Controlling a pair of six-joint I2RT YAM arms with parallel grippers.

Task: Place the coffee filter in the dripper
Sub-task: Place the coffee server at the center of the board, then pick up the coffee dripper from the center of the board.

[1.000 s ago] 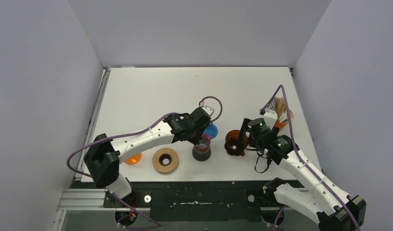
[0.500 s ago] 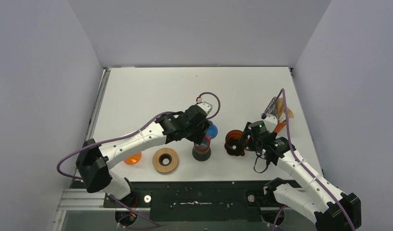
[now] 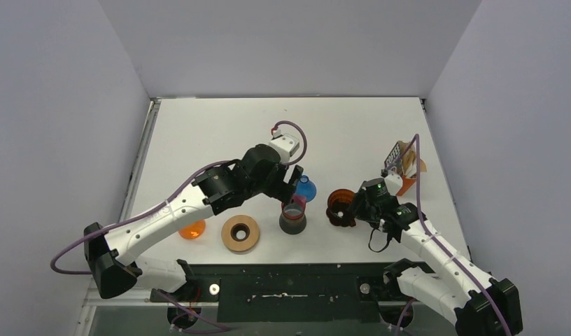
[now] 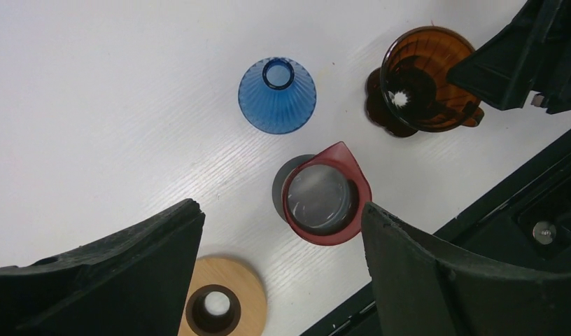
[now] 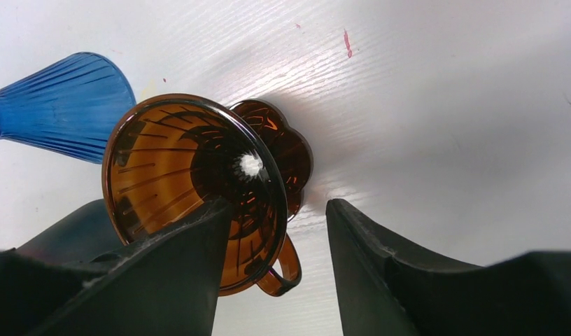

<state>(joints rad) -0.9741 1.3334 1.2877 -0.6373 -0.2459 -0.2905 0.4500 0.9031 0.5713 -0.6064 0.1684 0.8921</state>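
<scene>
**Clerk:** Location of the coffee filter?

**Inspector:** The brown paper filters (image 3: 409, 157) stand in an orange holder (image 3: 407, 184) at the right rear of the white surface (image 3: 220, 133), well apart from both pincers. The word COFFEE beside them can be read in the top view.

**Clerk:** And the dripper?

**Inspector:** The amber dripper (image 5: 192, 175) stands upright right of centre, mouth up, its handle toward the near edge. Nothing lies inside it.

**Clerk:** State of the right pincer (image 5: 276, 210)?

**Inspector:** Partly open, its fingers straddling the dripper's near rim and handle. The right finger (image 5: 409, 280) stands clear of the glass, and whether the left one touches cannot be told. It has hold of nothing.

**Clerk:** The left pincer (image 4: 279, 210)?

**Inspector:** Spread wide and empty, hanging above a red funnel (image 4: 327, 203) that is seated on a grey cup (image 3: 292, 224).

**Clerk:** Other items?

**Inspector:** A blue ribbed cone (image 4: 277, 94) sits mouth down just behind the cup. A wooden ring (image 3: 240, 232) lies to the cup's left, with a small orange piece (image 3: 192, 230) farther left.
</scene>
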